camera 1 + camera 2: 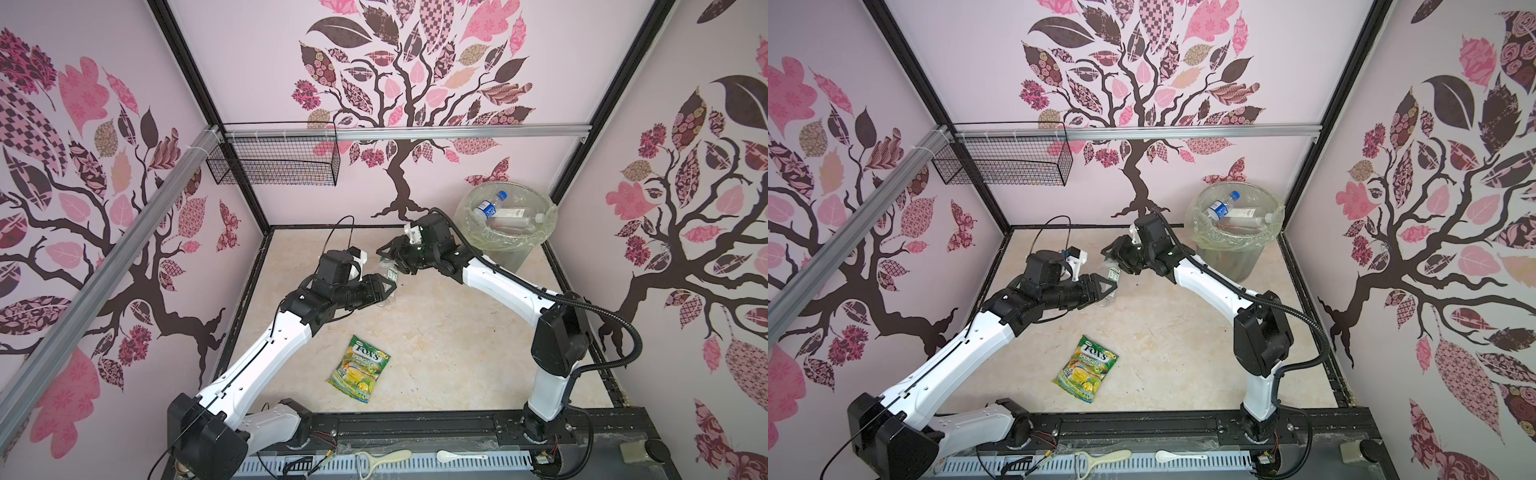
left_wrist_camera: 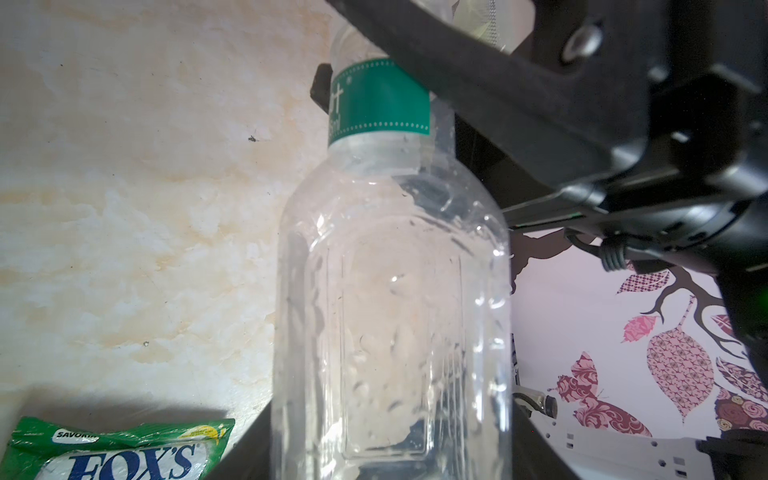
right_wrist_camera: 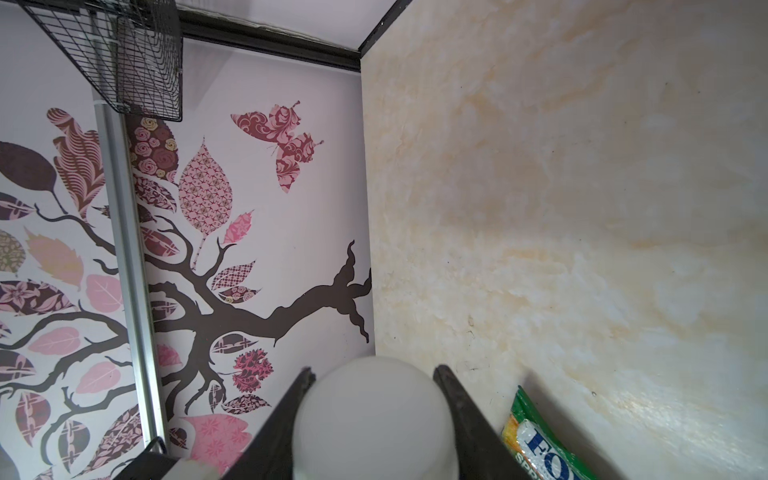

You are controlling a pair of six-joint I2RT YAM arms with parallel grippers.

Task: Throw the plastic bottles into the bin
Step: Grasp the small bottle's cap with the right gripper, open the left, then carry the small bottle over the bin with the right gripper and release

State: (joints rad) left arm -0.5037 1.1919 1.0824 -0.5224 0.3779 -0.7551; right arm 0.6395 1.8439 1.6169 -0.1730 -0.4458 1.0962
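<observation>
Watching from my remote station, I saw the left gripper (image 1: pixel 388 289) clamped on the lower body of the clear bottle (image 1: pixel 387 275), its jaws pressed against either side of the plastic. The bottle (image 2: pixel 390 311) was held roughly level over the middle of the table (image 1: pixel 457 332), toward the back. Its base was clear of the surface. A green label (image 2: pixel 380 99) ringed its neck.

The right gripper (image 1: pixel 388 257) reached in from the bin side and sat at the top of the same bottle. In the right wrist view the white cap (image 3: pixel 374 415) lay between its two dark fingers (image 3: pixel 282 419), and both were still closing on it. In the left wrist view one of those fingers crossed the neck just above the label.

The bin (image 1: pixel 505 259) stood in the far right corner, well apart from the held bottle. A blue-capped bottle (image 1: pixel 490 205) and a white-capped bottle (image 1: pixel 519 218) lay inside it. The Fox's candy bag (image 1: pixel 359 368) lay flat nearer the front, apart from both grippers.
</observation>
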